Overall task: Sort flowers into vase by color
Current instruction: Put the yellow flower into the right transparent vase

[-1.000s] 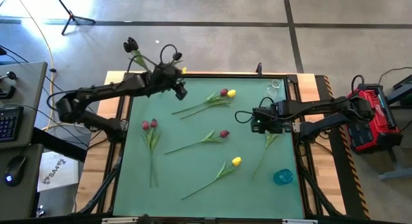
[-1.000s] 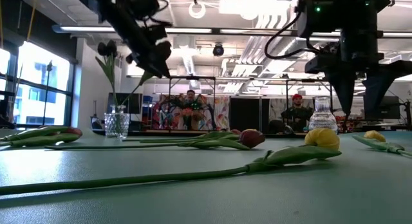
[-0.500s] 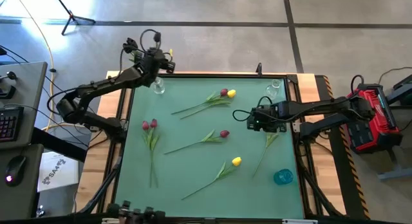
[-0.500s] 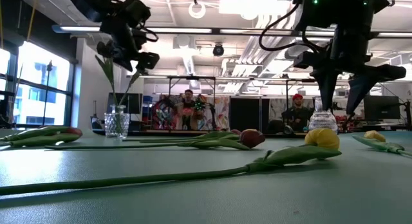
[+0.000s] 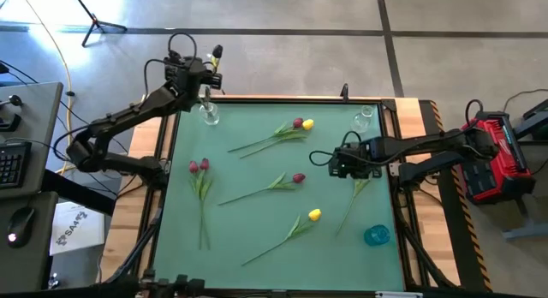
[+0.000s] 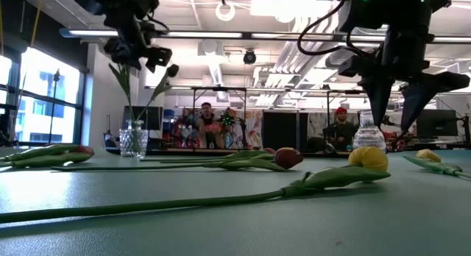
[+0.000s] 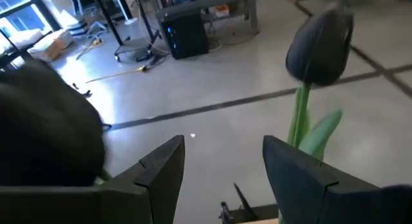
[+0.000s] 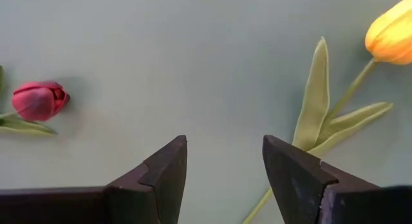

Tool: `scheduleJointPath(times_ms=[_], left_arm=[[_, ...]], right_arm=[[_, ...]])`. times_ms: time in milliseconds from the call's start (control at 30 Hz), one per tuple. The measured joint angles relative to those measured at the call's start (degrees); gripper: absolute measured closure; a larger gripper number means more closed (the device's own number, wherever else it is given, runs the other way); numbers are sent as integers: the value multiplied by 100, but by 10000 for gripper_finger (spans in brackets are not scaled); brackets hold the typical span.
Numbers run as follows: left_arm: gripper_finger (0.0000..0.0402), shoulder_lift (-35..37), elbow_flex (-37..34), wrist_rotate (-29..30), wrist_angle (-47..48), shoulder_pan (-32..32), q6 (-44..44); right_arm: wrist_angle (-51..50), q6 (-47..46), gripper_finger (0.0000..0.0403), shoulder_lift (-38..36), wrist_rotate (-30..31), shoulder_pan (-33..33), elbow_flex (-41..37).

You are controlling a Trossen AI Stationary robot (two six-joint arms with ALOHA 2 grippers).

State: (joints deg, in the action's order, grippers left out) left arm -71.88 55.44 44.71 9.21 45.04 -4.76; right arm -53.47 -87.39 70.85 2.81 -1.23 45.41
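Observation:
At the table's far left corner a clear vase point(image 5: 208, 116) holds two black tulips point(image 6: 171, 70), their stems standing in it. My left gripper point(image 7: 222, 159) hovers open high beside their heads; one black head point(image 7: 320, 47) shows just beyond its fingers and touches neither. More flowers lie flat on the green mat: two red ones point(image 5: 199, 166), a red and yellow pair point(image 5: 301, 123), a red one point(image 5: 298, 178) and a yellow one point(image 5: 314, 215). My right gripper point(image 6: 394, 120) points down, open, above the mat between a red head point(image 8: 38, 100) and a yellow tulip point(image 8: 389, 31).
A second clear vase point(image 5: 366, 116) stands at the far right corner and a blue vase point(image 5: 377, 236) at the near right. Another stem point(image 5: 351, 204) lies partly under my right arm. People sit in the room behind the table point(image 6: 215, 120).
My left gripper has swung from over the mat's far left part toward the far left corner, rising and turning, and now sits by the black tulip heads above the vase. One black head, hidden by the gripper before, now shows. The right arm has kept nearly still.

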Motion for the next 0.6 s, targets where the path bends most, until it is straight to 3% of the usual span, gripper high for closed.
scheduleJointPath(times_ms=[300,433,600], left_arm=[[204,1076,4,-300,-17,-313,188],[204,1326,11,-1322,-39,-635,7],[204,748,10,-2634,-99,-1008,35]], right_arm=[[-752,-826,213,0,-361,381,0],[-1182,-1028,213,0,-356,467,-32],[-752,-1032,222,-10,-333,410,-640]])
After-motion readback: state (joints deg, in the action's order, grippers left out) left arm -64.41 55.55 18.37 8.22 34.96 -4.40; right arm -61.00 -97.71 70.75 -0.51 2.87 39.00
